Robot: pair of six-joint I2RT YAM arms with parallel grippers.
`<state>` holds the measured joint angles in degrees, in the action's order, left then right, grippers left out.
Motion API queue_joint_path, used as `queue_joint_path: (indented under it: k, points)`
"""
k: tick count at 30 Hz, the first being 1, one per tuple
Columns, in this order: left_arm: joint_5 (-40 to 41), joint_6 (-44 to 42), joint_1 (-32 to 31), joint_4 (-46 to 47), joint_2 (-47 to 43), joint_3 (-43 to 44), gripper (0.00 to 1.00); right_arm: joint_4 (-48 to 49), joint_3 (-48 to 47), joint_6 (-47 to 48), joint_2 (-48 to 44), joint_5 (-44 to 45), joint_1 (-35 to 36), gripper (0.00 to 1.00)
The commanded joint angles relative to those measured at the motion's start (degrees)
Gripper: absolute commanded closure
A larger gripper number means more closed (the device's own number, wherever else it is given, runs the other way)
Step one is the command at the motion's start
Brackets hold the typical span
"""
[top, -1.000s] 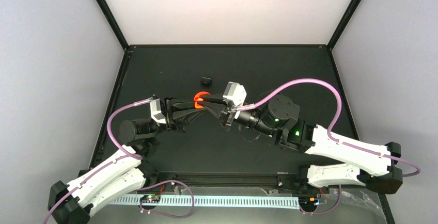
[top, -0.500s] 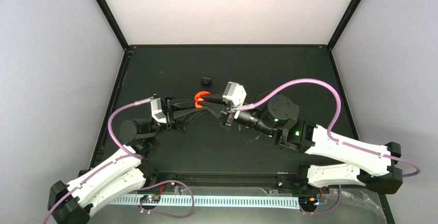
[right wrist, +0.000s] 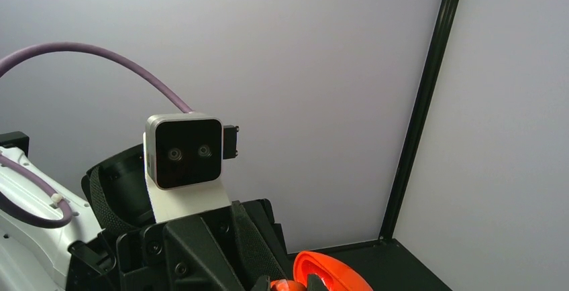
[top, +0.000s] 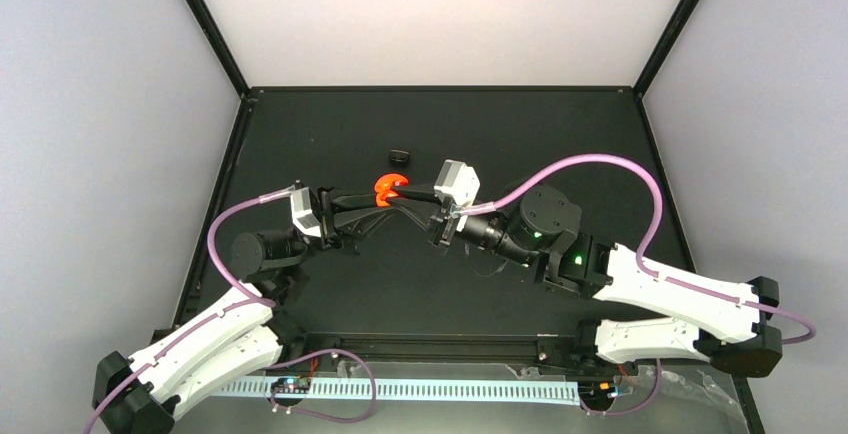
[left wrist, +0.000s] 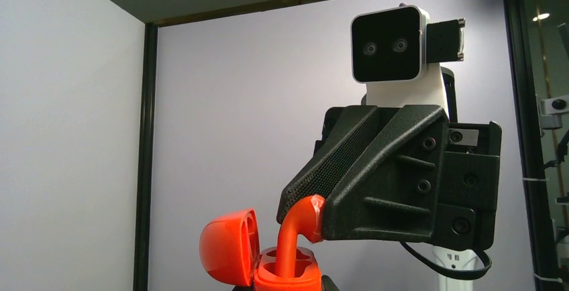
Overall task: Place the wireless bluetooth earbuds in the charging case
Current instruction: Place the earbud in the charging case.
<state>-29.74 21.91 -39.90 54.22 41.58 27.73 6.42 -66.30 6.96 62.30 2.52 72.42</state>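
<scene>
Over the black worktop [top: 520, 139] with pale walls, my left claw [top: 378, 202] squeezes the open charging case [left wrist: 285, 276] and my right claw [top: 406, 193] pinches one earbud [left wrist: 293, 237], stem partly in its hole, not yet pushed down; the other earbud I cannot see.

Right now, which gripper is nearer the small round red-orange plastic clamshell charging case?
Left. The left gripper grips the charging case itself; the right gripper is just above and beside it, pinching a curved red-orange earbud whose stem reaches down into the open case.
</scene>
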Motion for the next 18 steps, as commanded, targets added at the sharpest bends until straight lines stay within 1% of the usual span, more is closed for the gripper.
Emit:
queue_joint_path:
  k: [1,9,18]
  points:
    - [1.5,0.9,-0.4,2.5,-0.8,0.8,0.98,-1.9,1.5,-0.9,-0.8,1.3,0.4,0.91]
    - [0.8,0.4,-0.4,1.7,-0.5,0.5,0.99,-0.7,1.3,-0.7,-1.7,2.5,0.4,0.91]
    - [-1.5,-1.5,-0.5,-1.6,-0.4,0.1,0.98,-0.5,0.9,-0.5,-2.4,3.2,0.4,0.91]
